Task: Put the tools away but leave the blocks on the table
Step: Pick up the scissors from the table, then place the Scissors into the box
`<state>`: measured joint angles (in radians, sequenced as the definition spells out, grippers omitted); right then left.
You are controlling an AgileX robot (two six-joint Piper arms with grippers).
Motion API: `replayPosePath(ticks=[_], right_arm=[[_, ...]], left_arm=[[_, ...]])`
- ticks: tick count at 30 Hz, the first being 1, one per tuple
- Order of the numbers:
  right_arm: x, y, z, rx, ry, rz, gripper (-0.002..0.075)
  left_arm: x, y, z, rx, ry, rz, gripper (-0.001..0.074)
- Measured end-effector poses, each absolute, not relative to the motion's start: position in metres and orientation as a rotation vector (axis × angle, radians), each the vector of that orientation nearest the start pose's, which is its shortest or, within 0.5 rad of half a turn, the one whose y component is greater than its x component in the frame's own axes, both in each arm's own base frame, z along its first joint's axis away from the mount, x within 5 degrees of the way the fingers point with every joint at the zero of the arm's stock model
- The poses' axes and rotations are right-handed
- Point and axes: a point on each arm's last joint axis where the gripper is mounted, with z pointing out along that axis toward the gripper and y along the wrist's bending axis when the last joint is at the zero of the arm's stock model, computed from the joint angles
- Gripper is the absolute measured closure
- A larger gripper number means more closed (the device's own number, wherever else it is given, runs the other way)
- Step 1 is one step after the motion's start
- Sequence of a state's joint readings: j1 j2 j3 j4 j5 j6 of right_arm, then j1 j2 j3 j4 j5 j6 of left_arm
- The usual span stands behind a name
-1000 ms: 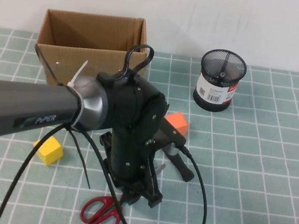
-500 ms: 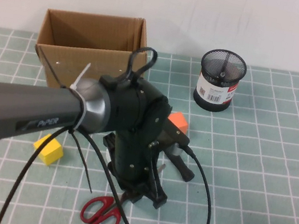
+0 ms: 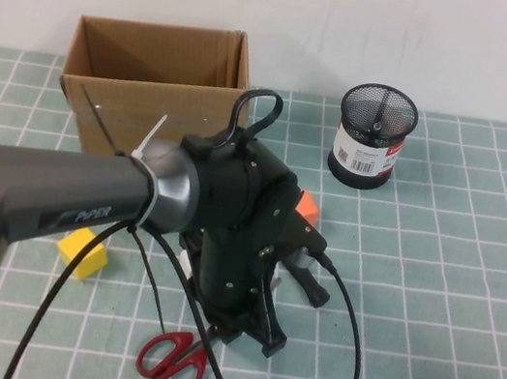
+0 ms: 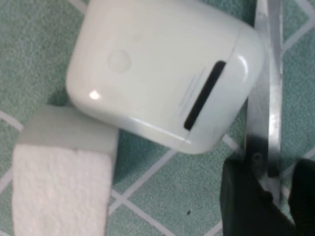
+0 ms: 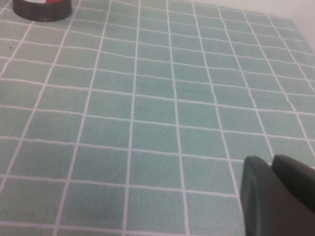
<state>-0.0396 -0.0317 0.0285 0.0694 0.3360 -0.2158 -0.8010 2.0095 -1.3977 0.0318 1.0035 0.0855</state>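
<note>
Between your left gripper's (image 3: 248,331) parted jaws lie the red-handled scissors' (image 3: 172,362) grey blades, untouched. Beside them sits a rounded white block (image 4: 157,73). Beyond: yellow cube (image 3: 85,253), orange cube (image 3: 304,206). Your right gripper (image 5: 278,196) hovers over bare green-tiled desk (image 5: 147,108); its jaws are shut and empty.

Bright even light, soft shadows, blurry close-ups

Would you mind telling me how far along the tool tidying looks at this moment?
Nothing looks put away yet: the red-handled scissors and black-handled screwdriver lie on the green tiled table. In hand: the left gripper is low over the scissors' grey blades, beside a rounded white block. The right gripper hovers over bare tiles. Every tool is left; the yellow cube and orange cube stay.
</note>
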Motion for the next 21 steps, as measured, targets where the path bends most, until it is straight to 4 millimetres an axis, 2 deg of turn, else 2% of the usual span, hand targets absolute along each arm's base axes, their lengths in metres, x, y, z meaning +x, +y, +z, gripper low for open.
replayPosePath(ticks=[5, 10, 13, 16, 21], right_arm=[[0.053, 0.000, 0.175, -0.118, 1.813, -0.115, 0.0733], [0.053, 0.000, 0.175, -0.118, 1.813, -0.115, 0.0733], [0.053, 0.000, 0.175, -0.120, 1.813, -0.116, 0.0733], [0.053, 0.000, 0.175, -0.120, 1.813, -0.116, 0.0733], [0.053, 0.000, 0.175, -0.120, 1.813, -0.116, 0.0733]], left_arm=[[0.270, -0.277, 0.164, 1.358, 2.768, 0.056, 0.0650], [0.269, -0.277, 0.166, 1.384, 2.751, 0.075, 0.0650], [0.267, -0.271, 0.172, 1.432, 2.752, 0.145, 0.0650], [0.262, -0.260, 0.191, 1.486, 2.741, 0.220, 0.0650], [0.254, -0.242, 0.242, 1.568, 2.586, 0.267, 0.0650]])
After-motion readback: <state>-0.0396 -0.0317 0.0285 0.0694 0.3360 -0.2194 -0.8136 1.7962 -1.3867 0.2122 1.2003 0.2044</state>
